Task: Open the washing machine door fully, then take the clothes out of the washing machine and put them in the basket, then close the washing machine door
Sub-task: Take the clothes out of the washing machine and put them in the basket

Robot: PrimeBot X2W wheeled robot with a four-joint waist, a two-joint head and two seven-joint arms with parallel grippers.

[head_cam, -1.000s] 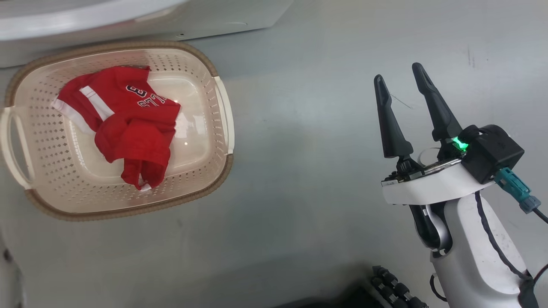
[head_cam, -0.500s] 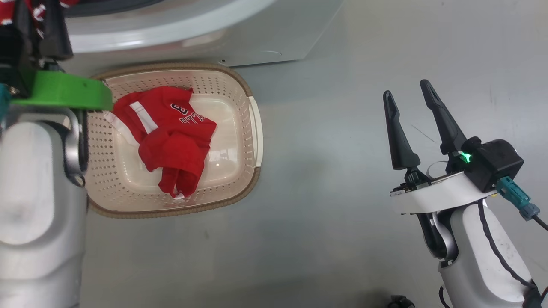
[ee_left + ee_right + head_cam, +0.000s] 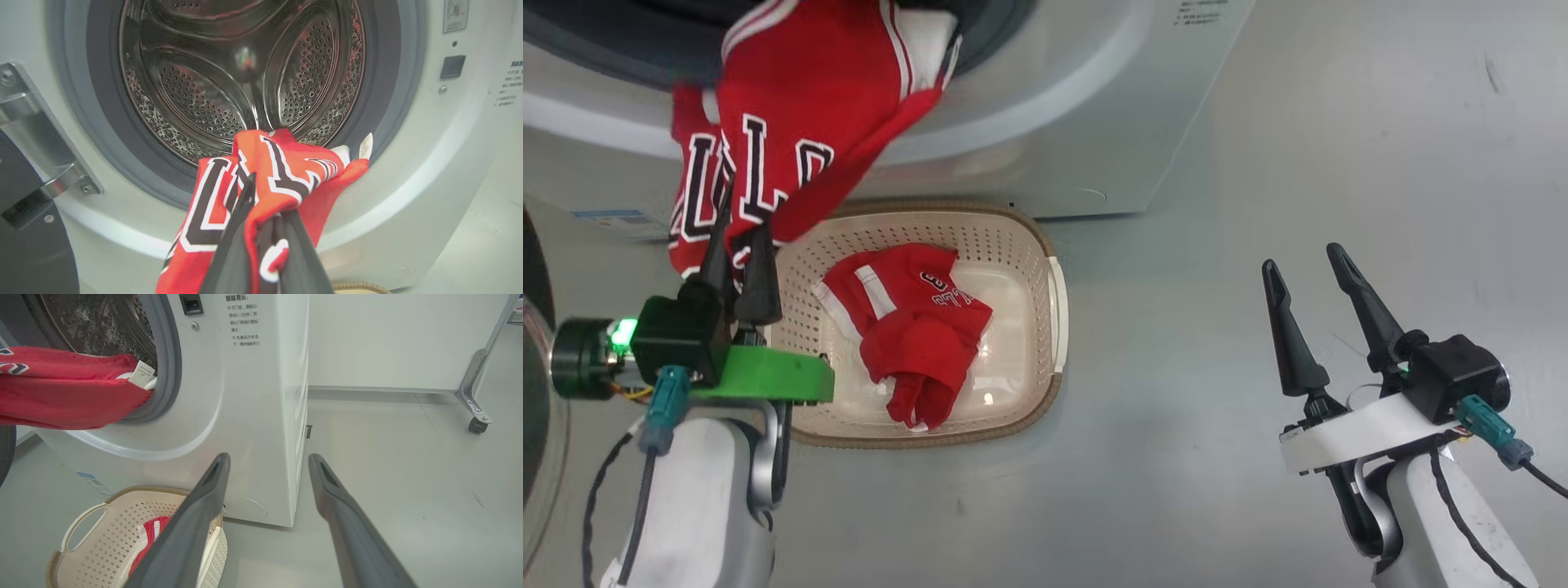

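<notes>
Red lettered shirt [image 3: 294, 167] pinched between left jaws, trailing from drum [image 3: 196, 94], right jaws spread, empty

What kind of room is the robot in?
Probably a laundry room, or a lab set up like one: a white washing machine, a basket on the floor before it, and a red shirt hanging from the drum.
</notes>
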